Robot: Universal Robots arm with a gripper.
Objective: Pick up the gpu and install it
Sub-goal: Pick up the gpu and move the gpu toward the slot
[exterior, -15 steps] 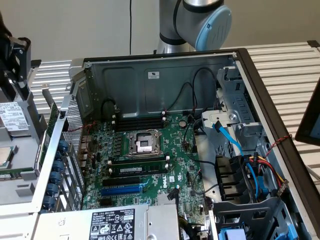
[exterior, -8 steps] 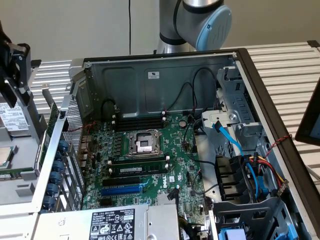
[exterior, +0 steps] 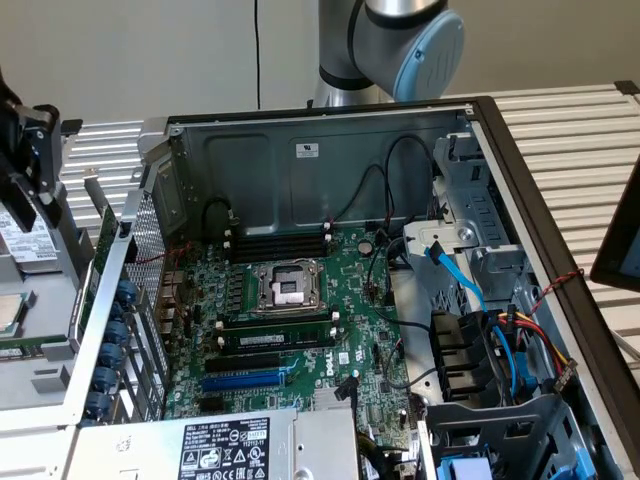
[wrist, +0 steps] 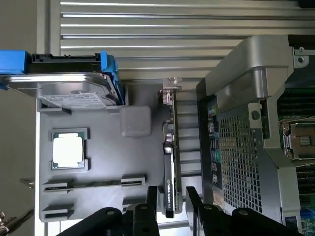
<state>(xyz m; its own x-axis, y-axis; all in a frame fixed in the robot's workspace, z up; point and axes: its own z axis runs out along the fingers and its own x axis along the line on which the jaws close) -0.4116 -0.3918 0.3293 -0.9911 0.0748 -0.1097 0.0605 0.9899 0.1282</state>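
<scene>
Grey tray holds gpu edge-on, perforated case wall just beside.

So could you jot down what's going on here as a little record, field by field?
Gripper: open, one finger on either side of the gpu
Gpu: standing on edge in the grey tray, not yet lifted
Also on tray: processor chip, hard drive
Computer case: open, motherboard exposed
</scene>
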